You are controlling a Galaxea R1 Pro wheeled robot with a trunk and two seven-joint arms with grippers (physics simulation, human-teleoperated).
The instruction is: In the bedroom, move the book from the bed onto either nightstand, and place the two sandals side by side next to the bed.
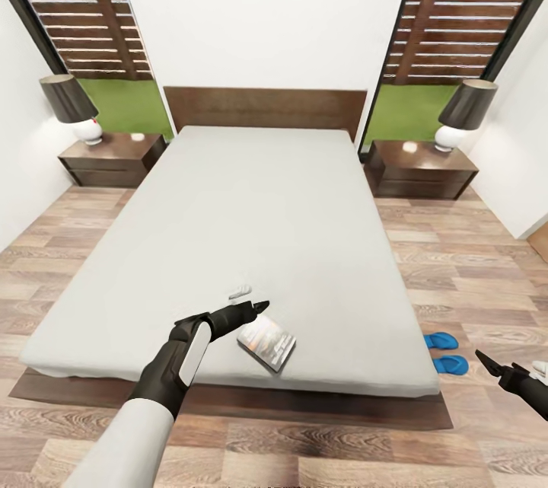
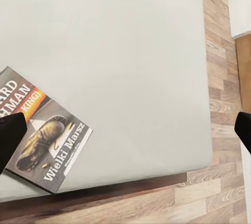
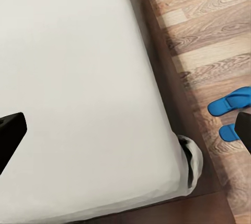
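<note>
Left tool (image 1: 255, 309), fingers spread, is hovering just above the thin dark paperback book (image 1: 267, 342) lying on the pale grey mattressed bed (image 1: 251, 221). Right tool (image 1: 491, 363), also spread, is hanging near two bright blue sandals (image 1: 444, 352) sitting together on the wood-plank floor (image 1: 487, 275).

L arm (image 1: 164, 389): white forearm, black wrist w/ white panel; both grippers black, pointed jaws.

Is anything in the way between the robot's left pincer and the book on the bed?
Nothing visible is. The left pincer hovers open right beside the book, which lies flat near the foot of the bed, with bare mattress around it.
</note>
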